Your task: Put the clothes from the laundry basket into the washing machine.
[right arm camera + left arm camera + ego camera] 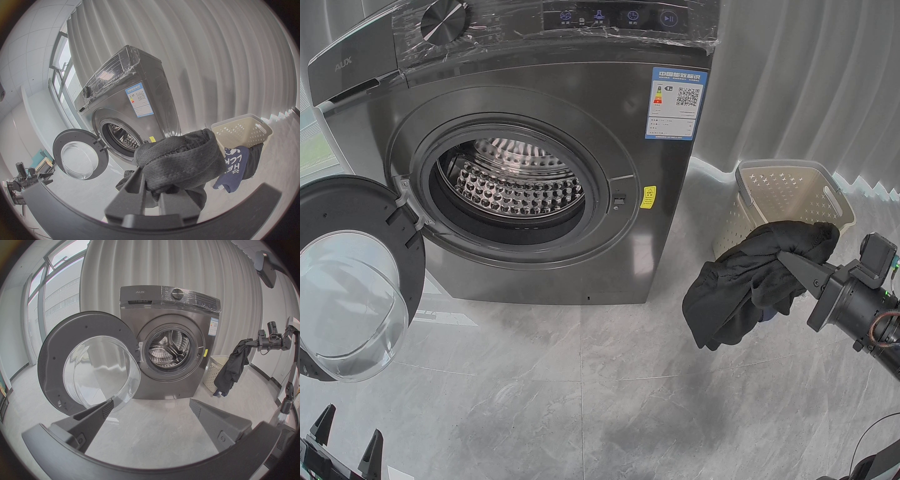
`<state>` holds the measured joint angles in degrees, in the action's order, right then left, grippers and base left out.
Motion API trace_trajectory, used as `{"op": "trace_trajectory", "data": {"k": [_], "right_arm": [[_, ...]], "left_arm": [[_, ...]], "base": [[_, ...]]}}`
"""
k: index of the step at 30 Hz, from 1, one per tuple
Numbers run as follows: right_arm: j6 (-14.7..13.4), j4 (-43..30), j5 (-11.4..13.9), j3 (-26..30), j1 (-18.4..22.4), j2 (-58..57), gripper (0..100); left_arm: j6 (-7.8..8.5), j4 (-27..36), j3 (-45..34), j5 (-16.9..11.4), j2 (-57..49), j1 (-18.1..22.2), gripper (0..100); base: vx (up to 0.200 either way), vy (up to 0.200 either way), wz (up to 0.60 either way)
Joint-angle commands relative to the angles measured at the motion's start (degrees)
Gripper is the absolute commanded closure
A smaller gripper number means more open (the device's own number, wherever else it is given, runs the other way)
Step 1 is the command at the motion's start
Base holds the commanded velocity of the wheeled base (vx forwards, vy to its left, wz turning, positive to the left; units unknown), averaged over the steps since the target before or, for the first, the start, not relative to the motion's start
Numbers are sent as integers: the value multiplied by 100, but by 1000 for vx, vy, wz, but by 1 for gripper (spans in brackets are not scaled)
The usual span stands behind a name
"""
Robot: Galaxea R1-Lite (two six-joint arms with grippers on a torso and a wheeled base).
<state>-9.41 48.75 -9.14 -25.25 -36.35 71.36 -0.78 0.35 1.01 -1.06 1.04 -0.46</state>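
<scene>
My right gripper (pixel 790 262) is shut on a black garment (pixel 747 281) that hangs above the floor, in front of the beige laundry basket (pixel 794 194). The same black garment (pixel 184 161) bunches over the right fingers (pixel 134 193), and a blue piece of clothing (pixel 232 168) hangs behind it. From the left wrist view the garment (pixel 232 368) dangles to the right of the grey washing machine (pixel 170 340). The machine's drum (pixel 512 178) stands open, its round door (pixel 353 275) swung out to the left. My left gripper (pixel 150 413) stays low and open, near the door.
Grey tiled floor (pixel 581 387) spreads in front of the machine. A white curtain (pixel 800 81) hangs behind the basket. The open door (pixel 90 362) juts out into the space left of the drum opening.
</scene>
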Motion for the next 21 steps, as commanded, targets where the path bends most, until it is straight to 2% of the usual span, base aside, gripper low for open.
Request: {"op": "trace_trajectory", "data": {"k": [1,16,20,21], "right_arm": [[1,3,0,-7,-3,0,100],[1,29,0,-33,67,-52,100],[-26,47,9,-42,67,-70,100],[-122,38,9,2,67,-70,100]], "left_arm": [[-1,0,-101,1,-104,2,0],[-1,0,-101,-8,-104,2,0],[-1,0,-101,1,-104,2,0],[8,0,-101,-8,-104,2,0]], "base": [[0,0,0],[0,0,0],[0,0,0],[0,0,0]]}}
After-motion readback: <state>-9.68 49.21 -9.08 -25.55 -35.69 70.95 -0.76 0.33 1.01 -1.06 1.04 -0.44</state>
